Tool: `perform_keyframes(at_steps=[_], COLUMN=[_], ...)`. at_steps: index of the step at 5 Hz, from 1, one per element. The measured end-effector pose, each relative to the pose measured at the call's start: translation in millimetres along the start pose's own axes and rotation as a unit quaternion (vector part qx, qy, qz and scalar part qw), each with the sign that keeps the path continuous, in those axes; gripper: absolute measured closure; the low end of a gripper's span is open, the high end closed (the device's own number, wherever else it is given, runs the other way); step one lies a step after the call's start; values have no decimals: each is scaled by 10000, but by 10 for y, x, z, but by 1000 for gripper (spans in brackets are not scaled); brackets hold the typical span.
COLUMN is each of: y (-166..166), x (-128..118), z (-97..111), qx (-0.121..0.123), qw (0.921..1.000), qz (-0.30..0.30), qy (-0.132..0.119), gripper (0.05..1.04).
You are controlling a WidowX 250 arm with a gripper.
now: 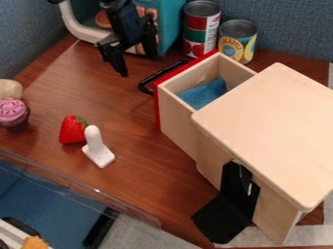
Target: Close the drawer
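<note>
Brown wood-grained tabletop [139, 160] is backed by blue-grey panels. At left a pink-frosted cupcake [13, 114] is seen, then a strawberry [71, 130] set beside a white upright piece [98, 151]. Farther back, the black gripper [138, 64] is held with its fingers spread wide. Rightward, the red-fronted drawer [177, 116] is pulled partway out of its wooden cabinet [273, 131], a blue cloth [205, 93] contained inside

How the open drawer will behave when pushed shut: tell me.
The drawer has straight, wood-like walls, so it should move as one stiff piece. Its red front carries a protruding black handle, so an off-centre push there might make it bind. The blue cloth seems to lie below the walls' edges and would probably ride in with it.
</note>
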State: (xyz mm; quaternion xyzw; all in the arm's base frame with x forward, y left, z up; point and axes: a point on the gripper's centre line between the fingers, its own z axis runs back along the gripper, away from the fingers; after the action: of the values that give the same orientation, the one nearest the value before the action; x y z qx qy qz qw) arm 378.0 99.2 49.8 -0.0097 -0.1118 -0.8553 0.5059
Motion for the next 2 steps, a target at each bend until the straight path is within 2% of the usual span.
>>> perform_keyframes(at_steps=[1, 2], y=[177, 227], x=[62, 20], z=[-124, -208], qx=[-107, -143], qw=[9998, 9996], qz=[-101, 89], qy=[96, 225], gripper=[83, 84])
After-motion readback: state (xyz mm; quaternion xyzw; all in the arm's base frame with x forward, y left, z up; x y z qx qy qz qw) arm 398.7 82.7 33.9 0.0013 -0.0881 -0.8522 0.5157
